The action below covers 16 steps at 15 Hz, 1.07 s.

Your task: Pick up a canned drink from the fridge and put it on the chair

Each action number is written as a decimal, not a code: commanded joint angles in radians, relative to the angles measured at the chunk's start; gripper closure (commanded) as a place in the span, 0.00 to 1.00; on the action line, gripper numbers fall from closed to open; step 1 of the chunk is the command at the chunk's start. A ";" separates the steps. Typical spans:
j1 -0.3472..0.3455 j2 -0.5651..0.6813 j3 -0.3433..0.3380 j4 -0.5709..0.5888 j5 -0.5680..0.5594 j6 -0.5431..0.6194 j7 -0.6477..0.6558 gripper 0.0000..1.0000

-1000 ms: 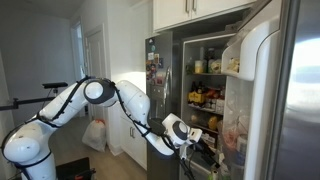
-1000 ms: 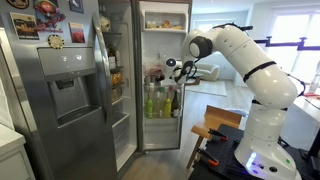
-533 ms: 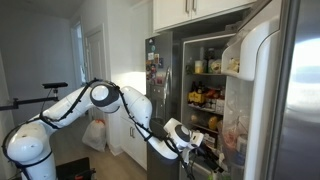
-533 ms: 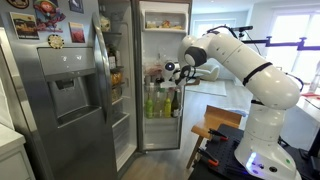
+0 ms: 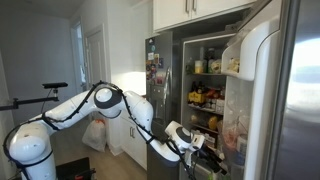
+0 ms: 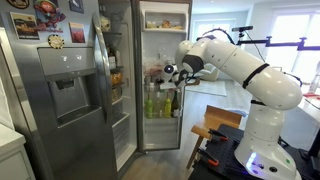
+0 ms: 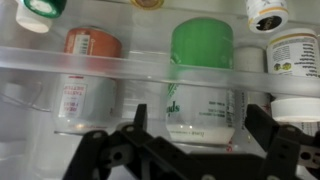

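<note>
The stainless-steel fridge (image 5: 292,90) stands with its right door open and also shows in an exterior view (image 6: 70,85). My gripper (image 5: 203,148) reaches to a middle shelf on the inside of its open door, as an exterior view (image 6: 166,74) also shows. In the wrist view the gripper (image 7: 200,128) is open and empty. Its dark fingers (image 7: 137,122) stand on either side of a green and white drink can, just short of it behind the clear shelf rail. An orange and white drink can stands to its left. A wooden chair (image 6: 216,124) stands by the robot base.
Green and yellow bottles (image 6: 160,102) fill the shelf below the gripper. More jars (image 7: 296,55) crowd the shelf to the right. The open door with bins (image 5: 245,75) hangs close beside the arm. White cabinets (image 5: 190,10) sit above. A white bag (image 5: 95,135) hangs by the wall.
The arm has sunk and stretched further toward the fridge. The gripper has moved a little lower and deeper at the shelf. It stays open.
</note>
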State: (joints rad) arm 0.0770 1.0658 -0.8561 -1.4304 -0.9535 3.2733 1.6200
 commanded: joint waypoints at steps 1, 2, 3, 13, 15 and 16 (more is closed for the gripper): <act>0.022 0.063 -0.068 0.039 0.039 0.041 0.049 0.00; 0.024 0.071 -0.074 0.040 0.052 0.045 0.045 0.03; 0.027 0.078 -0.081 0.040 0.064 0.048 0.042 0.27; 0.052 0.132 -0.133 0.041 0.156 0.082 0.030 0.91; 0.056 0.137 -0.139 0.036 0.172 0.080 0.027 0.53; 0.057 0.138 -0.138 0.033 0.178 0.080 0.025 0.51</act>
State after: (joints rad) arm 0.1164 1.1768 -0.9534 -1.4040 -0.7983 3.3283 1.6202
